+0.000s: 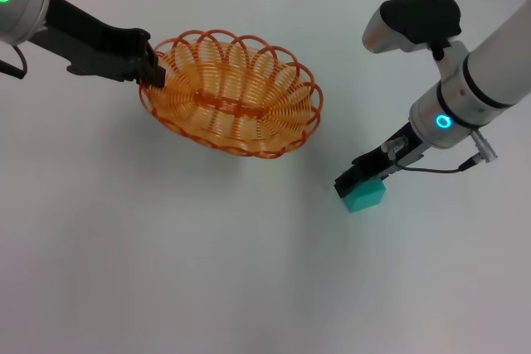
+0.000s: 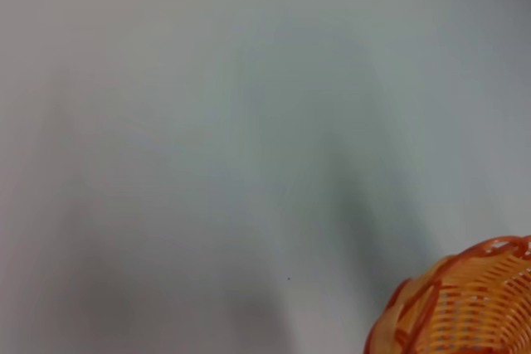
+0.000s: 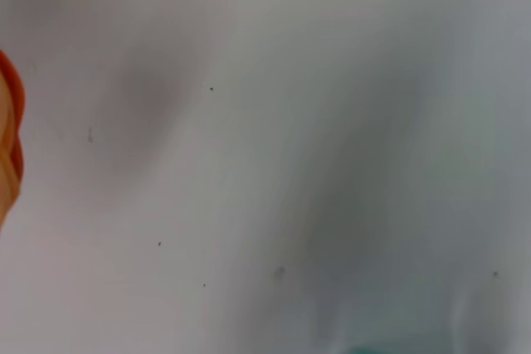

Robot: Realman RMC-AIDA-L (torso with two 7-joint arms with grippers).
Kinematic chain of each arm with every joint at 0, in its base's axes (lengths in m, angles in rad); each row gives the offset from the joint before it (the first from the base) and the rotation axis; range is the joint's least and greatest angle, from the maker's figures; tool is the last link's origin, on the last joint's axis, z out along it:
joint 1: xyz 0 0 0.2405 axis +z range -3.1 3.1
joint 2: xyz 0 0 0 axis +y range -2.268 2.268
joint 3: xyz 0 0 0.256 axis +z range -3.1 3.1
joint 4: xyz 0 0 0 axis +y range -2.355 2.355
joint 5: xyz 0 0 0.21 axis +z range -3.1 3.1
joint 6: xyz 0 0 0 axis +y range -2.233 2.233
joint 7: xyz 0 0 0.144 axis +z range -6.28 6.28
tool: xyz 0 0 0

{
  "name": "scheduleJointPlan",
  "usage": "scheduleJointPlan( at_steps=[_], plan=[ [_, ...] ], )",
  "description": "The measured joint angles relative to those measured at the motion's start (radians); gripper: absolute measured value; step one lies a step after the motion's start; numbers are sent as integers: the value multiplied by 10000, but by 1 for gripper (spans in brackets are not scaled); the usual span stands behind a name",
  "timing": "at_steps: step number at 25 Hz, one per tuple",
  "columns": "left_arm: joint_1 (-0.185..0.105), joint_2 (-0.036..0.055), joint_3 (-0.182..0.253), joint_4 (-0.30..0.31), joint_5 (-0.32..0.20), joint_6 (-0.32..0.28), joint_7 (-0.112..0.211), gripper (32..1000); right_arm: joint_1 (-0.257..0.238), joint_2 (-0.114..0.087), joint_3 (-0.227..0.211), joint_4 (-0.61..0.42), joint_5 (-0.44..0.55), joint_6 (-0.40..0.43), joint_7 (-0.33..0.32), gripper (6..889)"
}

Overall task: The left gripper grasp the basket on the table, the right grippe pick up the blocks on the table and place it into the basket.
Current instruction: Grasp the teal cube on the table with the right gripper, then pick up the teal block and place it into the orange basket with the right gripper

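Head view. Orange wire basket is held above the white bench, toward the far edge and left of centre. Long axis runs from far-left to near-right, open side up. Left pincer, black and blocky, comes in from the far-left corner and is clamped on the basket's scalloped rim at its left end. Teal cube lies on the bench well apart from the basket, to its near-right, one corner turned toward the near edge. Right pincer reaches down from the right side, tips touching the cube's far-left top edge; whether they are closed on the cube cannot be told.

Left wrist view. Mostly bare bench; a piece of the basket's looped rim and spiral side shows at one corner.

Right wrist view. Blurred bench surface; a sliver of orange basket at one edge; a faint teal trace of the cube at another.
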Motion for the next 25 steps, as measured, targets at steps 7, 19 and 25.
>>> scheduleJointPlan(
  at_steps=[7, 19, 25],
  plan=[
    [-6, 0, 0, 0, 1, 1, 0, 89, -1, -2, 1, -1, 20, -1, 52, 710],
    [-2, 9, -28, 0, 0, 0, 0, 84, -1, 5, 0, -24, 6, 5, 112, 566],
    [131, 29, -72, -93, 2, 30, 72, 84, -585, 63, -387, -1483, -25, 530, 738, 563]
  ],
)
